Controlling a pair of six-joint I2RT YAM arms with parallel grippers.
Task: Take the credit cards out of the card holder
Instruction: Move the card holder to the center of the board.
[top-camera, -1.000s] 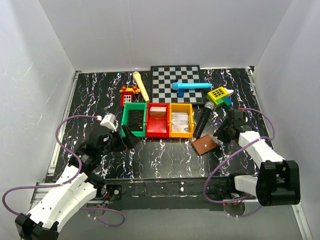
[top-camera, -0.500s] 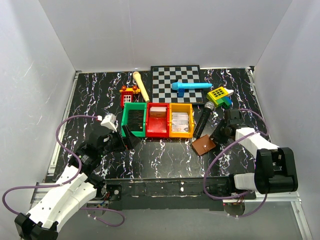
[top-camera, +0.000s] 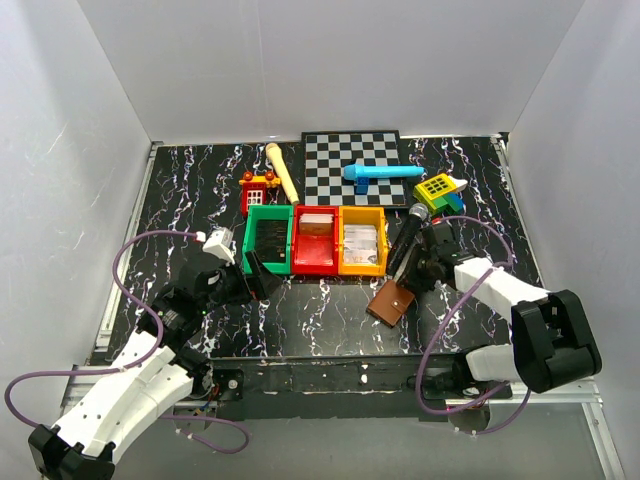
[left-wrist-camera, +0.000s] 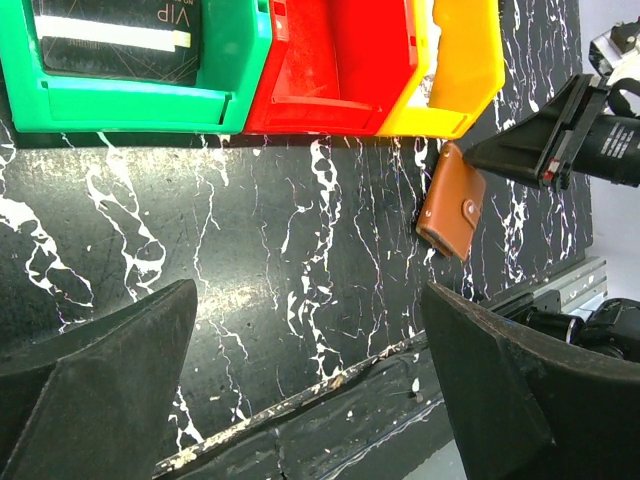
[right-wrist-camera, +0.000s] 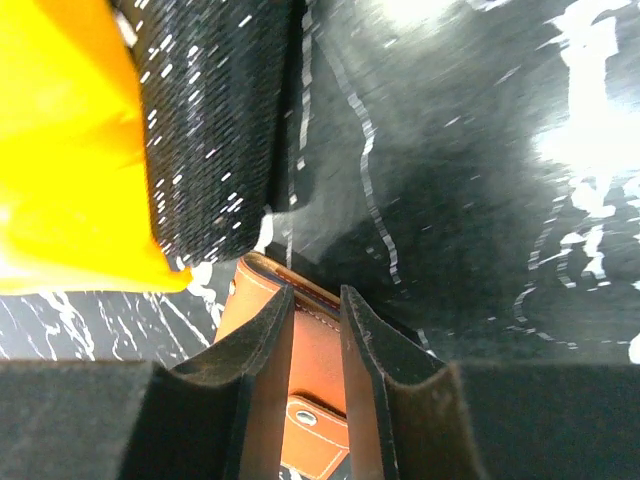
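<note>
- The card holder (top-camera: 391, 300) lies folded, snap side up, on the table (top-camera: 300, 312). It is just in front of the orange bin (top-camera: 362, 268), at that bin's near right corner.
- The right gripper (right-wrist-camera: 315, 300) is at the holder's bin-side edge, its fingers drawn almost together. I cannot tell whether they pinch the edge.
- The left gripper (left-wrist-camera: 308, 300) is spread wide and holds nothing. It hangs over the table in front of the green bin (left-wrist-camera: 130, 105).
- A black card (left-wrist-camera: 115, 45) lettered VIP lies in the green bin.
</note>
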